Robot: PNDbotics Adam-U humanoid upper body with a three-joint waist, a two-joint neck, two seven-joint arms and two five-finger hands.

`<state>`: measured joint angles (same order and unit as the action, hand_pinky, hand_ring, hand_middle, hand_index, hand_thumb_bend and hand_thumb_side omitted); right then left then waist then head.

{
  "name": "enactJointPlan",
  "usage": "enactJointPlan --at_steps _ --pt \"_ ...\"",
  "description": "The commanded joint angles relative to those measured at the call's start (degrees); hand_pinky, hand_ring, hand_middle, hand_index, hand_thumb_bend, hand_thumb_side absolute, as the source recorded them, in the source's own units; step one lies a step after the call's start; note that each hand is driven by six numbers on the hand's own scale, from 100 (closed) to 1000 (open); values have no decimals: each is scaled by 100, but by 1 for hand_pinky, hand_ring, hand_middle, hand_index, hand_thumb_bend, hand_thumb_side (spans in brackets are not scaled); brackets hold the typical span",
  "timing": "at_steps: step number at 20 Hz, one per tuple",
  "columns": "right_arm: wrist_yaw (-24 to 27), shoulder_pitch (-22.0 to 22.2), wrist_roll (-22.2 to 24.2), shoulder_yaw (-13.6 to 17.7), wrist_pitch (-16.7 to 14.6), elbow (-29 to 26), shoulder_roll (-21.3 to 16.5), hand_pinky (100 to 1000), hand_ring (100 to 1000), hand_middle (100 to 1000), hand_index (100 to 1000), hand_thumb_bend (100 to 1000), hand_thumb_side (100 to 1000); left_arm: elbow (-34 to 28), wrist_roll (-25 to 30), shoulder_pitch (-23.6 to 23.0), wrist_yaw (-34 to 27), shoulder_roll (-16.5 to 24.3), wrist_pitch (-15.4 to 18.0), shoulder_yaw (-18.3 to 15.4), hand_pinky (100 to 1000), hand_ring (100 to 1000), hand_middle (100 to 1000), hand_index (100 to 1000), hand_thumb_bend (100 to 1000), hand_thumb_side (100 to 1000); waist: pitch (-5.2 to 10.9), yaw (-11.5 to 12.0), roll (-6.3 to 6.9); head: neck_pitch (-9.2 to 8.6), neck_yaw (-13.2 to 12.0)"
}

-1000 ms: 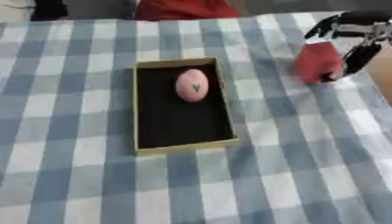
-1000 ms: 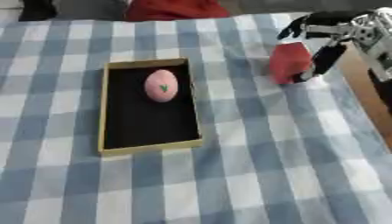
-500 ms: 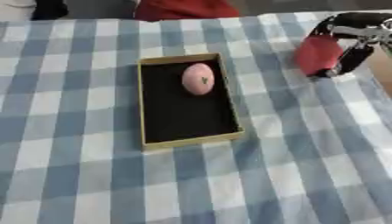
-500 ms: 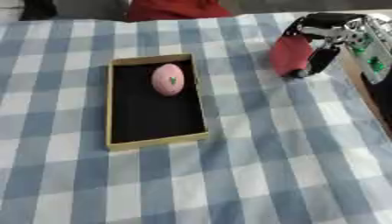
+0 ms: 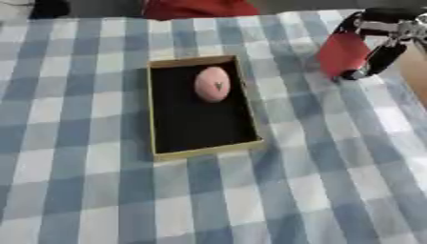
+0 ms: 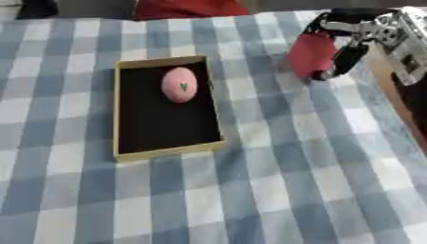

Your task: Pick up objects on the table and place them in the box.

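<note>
A shallow box [image 5: 158, 116] with a tan rim and black inside lies on the blue-and-white checked cloth. A pink egg-shaped object [image 5: 212, 84] rests in its far half. At the upper right, my right hand [image 6: 350, 40] is curled round a red object [image 6: 310, 55], holding it just above or against the cloth, to the right of the box. Its fingers wrap over the top and right side of the red object. My left hand shows in neither view.
The checked tablecloth [image 5: 317, 190] covers most of the table. Something red [image 5: 196, 8] and something dark [image 5: 50, 7] lie beyond the far edge. The cloth's right edge [image 6: 392, 105] runs close to my right hand.
The whole picture has shifted slightly, so the camera moved. My right hand with the red object has stayed about where it was; the egg-shaped object stays in the box.
</note>
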<state>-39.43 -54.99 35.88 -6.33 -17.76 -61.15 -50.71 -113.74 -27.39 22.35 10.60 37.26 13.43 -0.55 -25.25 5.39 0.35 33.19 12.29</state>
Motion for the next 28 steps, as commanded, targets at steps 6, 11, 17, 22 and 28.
enactJointPlan --at_steps 6,11,17,22,28 --pt "202 -180 227 127 60 -262 -316 677 746 730 809 451 100 -86 -1 29 44 137 -13 -64 859 857 772 855 100 856 223 -39 -42 36 16" --pt "488 -159 236 131 20 -581 -365 669 736 723 802 415 100 -86 -7 38 45 139 -7 -67 859 857 772 855 100 855 250 -56 -65 62 12" --pt "830 -99 217 -145 -8 -1471 -427 642 703 717 799 425 100 -86 1 73 38 131 7 -59 858 856 772 855 100 854 282 -56 -76 104 58" --pt "953 -55 213 -615 108 -2239 -419 595 645 704 791 421 128 -86 19 95 21 117 14 -49 858 856 772 855 100 853 306 -22 -86 150 134" --pt "999 -173 382 -1255 501 -2844 -161 573 631 703 791 427 171 -86 50 155 -4 90 28 -28 858 856 771 855 100 859 345 39 -114 210 254"
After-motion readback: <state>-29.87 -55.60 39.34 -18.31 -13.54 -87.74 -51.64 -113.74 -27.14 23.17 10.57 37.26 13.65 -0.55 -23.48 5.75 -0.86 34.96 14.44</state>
